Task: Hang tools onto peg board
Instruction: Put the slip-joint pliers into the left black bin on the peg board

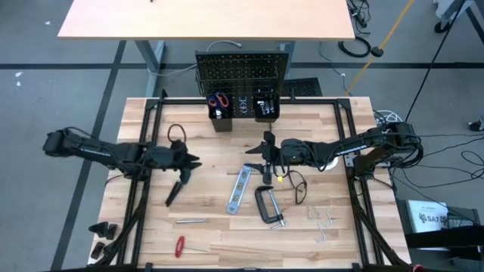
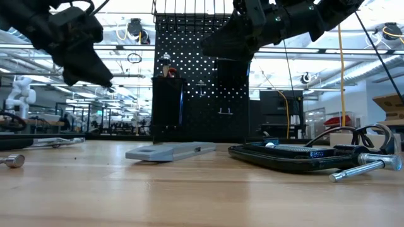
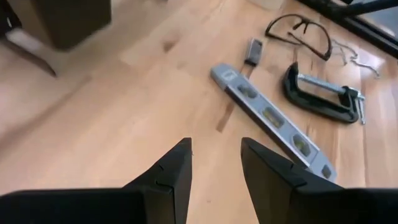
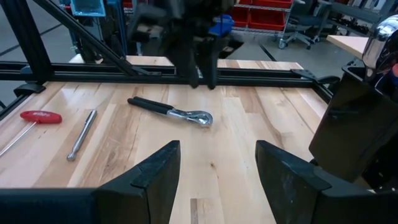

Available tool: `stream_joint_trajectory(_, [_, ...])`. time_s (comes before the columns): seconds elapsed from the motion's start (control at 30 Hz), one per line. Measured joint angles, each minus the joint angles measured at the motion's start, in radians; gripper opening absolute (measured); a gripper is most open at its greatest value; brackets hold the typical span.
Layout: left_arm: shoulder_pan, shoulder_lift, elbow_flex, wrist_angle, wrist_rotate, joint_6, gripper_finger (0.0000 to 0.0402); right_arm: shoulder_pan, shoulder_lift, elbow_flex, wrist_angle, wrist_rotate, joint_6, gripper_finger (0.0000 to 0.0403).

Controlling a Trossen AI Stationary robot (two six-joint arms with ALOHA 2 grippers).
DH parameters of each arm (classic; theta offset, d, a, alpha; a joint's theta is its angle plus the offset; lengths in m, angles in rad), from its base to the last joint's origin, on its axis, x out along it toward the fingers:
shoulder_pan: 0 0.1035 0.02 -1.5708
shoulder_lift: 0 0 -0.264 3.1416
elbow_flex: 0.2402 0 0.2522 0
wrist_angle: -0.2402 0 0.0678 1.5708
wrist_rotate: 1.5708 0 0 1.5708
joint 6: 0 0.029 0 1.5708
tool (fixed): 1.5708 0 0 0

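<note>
Pale grained wood table [image 1: 212, 242], shiny metal level [image 3: 267, 118], matt black perforated peg board [image 1: 242, 72]

The wooden bench [image 1: 212, 162] carried a level [image 1: 240, 190], C-clamp [image 1: 267, 205] and glasses [image 1: 296, 186] below the right jaws; pliers [image 1: 174, 189], wrench [image 1: 191, 221] and red screwdriver [image 1: 180, 245] below the left jaws.

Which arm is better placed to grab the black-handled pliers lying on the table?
Left. The left gripper, empty and open, hovers beside the black-handled pliers; the right gripper is across the table.

Tan tabletop [image 1: 212, 189] — second table [image 1: 204, 19] beyond it.
</note>
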Motion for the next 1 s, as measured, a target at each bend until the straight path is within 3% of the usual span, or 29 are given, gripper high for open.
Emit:
stream_joint_trajectory(0.37, [-0.095, 0.14, 0.006, -0.181, -0.027, -0.397, 0.0134, 0.0, 0.0, 0.0, -0.011, 0.0, -0.01, 0.0201])
stream_joint_trajectory(0.6, [-0.145, 0.238, 0.064, -0.289, -0.019, -0.471, 0.0134, 0.0, 0.0, 0.0, -0.011, 0.0, -0.011, 0.0201])
stream_joint_trajectory(0.8, [-0.174, 0.308, 0.135, -0.376, 0.058, -0.521, 0.0134, 0.0, 0.0, 0.0, -0.01, 0.001, -0.011, 0.0201])
stream_joint_trajectory(1.0, [-0.213, 0.381, 0.317, -0.728, 0.001, -0.535, 0.0134, -0.006, 0.0, 0.0, -0.008, 0.005, -0.011, 0.0201])
